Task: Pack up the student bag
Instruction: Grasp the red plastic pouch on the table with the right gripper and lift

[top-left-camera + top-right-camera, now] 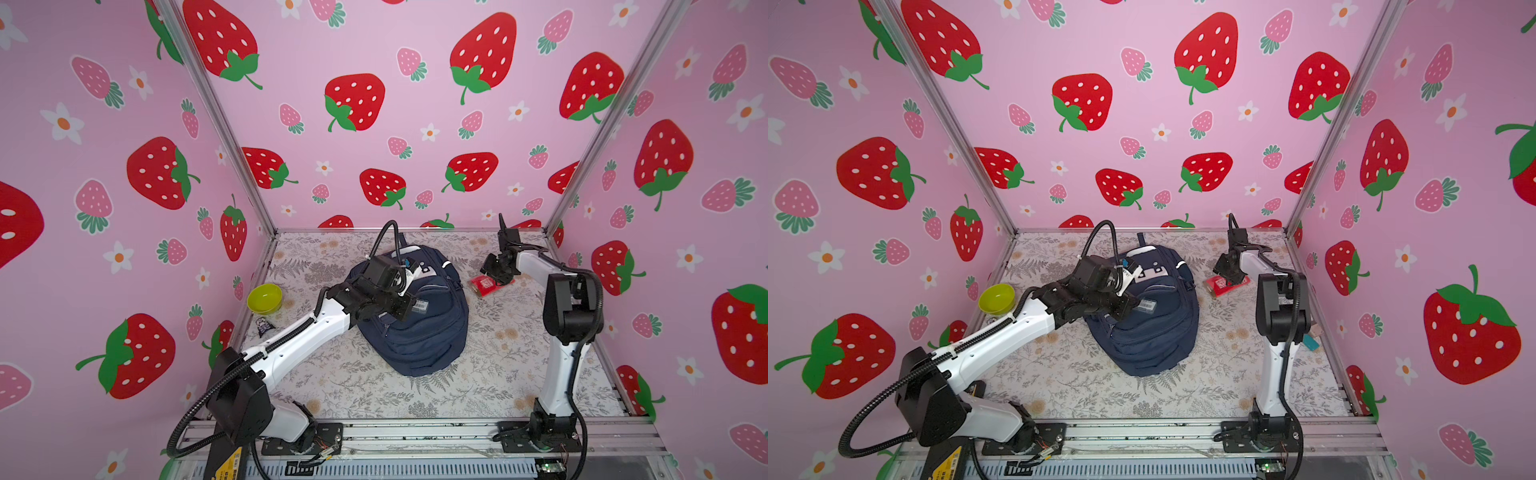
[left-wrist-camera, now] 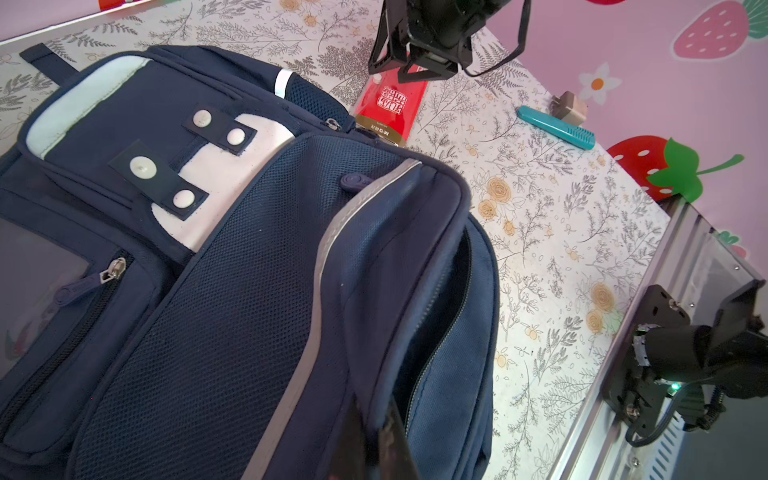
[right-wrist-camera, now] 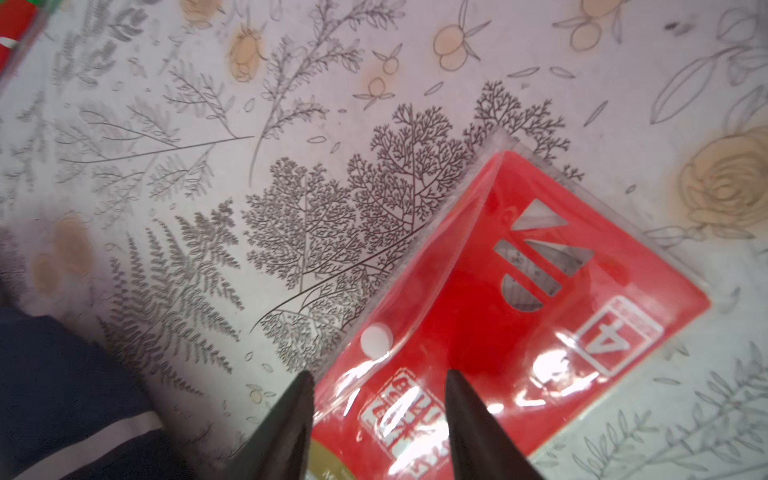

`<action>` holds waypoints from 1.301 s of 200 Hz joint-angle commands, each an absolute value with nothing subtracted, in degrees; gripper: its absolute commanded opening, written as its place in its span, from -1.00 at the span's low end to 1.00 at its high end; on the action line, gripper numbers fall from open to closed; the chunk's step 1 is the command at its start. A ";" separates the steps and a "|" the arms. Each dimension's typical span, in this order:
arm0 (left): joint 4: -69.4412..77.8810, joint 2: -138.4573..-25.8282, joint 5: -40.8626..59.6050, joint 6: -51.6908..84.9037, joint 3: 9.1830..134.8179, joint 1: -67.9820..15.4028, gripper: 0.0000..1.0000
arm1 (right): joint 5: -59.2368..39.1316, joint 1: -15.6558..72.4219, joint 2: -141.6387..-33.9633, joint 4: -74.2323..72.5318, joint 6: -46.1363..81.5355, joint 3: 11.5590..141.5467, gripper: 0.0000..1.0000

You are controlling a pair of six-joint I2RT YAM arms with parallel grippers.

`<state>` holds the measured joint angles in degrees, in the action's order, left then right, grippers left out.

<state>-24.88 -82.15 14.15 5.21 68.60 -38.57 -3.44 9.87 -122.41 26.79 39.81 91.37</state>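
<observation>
The student bag (image 1: 419, 336) (image 1: 1154, 340) lies flat in the middle of the floral table, navy with silver stripes and a white patch. My left gripper (image 2: 374, 415) (image 1: 405, 311) is shut on the fabric lip of the bag's side zip pocket (image 2: 440, 316), which gapes open. A red plastic pouch (image 1: 482, 286) (image 3: 519, 282) lies flat on the table just right of the bag. My right gripper (image 3: 378, 376) (image 1: 490, 274) hovers low over the pouch's near end, its jaws apart, one fingertip at the pouch's edge and one over its red face.
A green bowl (image 1: 264, 298) and a small dark packet (image 1: 264, 326) sit by the left wall. A teal comb-like stick (image 2: 557, 126) and a small plug adapter (image 2: 567, 109) lie near the right wall behind the right arm. Pink walls close in three sides.
</observation>
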 commanded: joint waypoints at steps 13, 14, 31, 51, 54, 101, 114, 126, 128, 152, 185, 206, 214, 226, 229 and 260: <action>-24.26 -80.18 19.44 5.19 68.40 -38.41 -1.00 | -0.62 11.90 -126.58 30.30 40.43 97.09 0.10; -24.26 -80.17 19.48 5.19 68.39 -38.41 -1.00 | -0.53 11.97 -126.79 30.44 40.43 97.23 0.09; -24.51 -79.99 19.76 4.99 68.37 -38.44 -1.00 | 0.29 12.99 -128.51 32.10 40.12 99.25 0.00; -24.39 -79.56 19.83 4.92 68.04 -38.17 -1.00 | 1.20 14.03 -128.83 32.11 40.07 99.49 -0.07; -24.38 -79.59 19.82 4.92 67.98 -38.22 -1.00 | 1.30 14.21 -128.84 32.17 40.03 99.60 -0.08; -24.02 -79.71 20.92 5.18 67.70 -37.97 -1.00 | 9.21 17.67 -128.82 39.08 37.09 104.23 -0.06; -23.58 -79.70 21.30 5.31 67.45 -37.88 -1.00 | 12.43 19.17 -128.39 41.54 36.81 105.30 0.02; -23.17 -79.75 21.68 5.60 67.39 -37.80 -1.00 | 13.88 20.13 -128.72 43.99 36.98 106.35 0.02; -23.13 -79.81 21.70 5.66 67.34 -37.77 -1.00 | 14.08 20.24 -128.79 44.26 37.04 106.52 0.02; -22.77 -80.14 22.21 6.06 67.37 -37.68 -1.00 | 15.73 21.78 -128.95 45.61 37.60 106.22 0.02; -22.76 -80.06 22.75 6.25 67.04 -37.61 -1.00 | 15.64 22.56 -130.34 46.58 38.39 106.43 0.02; -22.59 -79.89 22.68 6.58 66.59 -37.62 -1.00 | 16.27 23.02 -131.21 47.27 38.41 106.55 0.00; -22.76 -79.85 22.62 6.61 66.54 -37.62 -1.00 | 16.98 23.11 -131.31 47.44 38.41 106.41 -0.03; -22.68 -79.77 22.76 6.80 66.32 -37.62 -1.00 | 17.64 23.12 -131.42 47.62 38.41 105.79 -0.08; -22.55 -79.69 22.80 6.89 66.35 -37.62 -1.00 | 17.72 23.12 -131.40 47.55 38.33 105.71 -0.09; -22.53 -79.57 22.85 7.03 66.25 -37.62 -1.00 | 17.61 23.12 -131.57 46.34 37.79 103.82 -0.31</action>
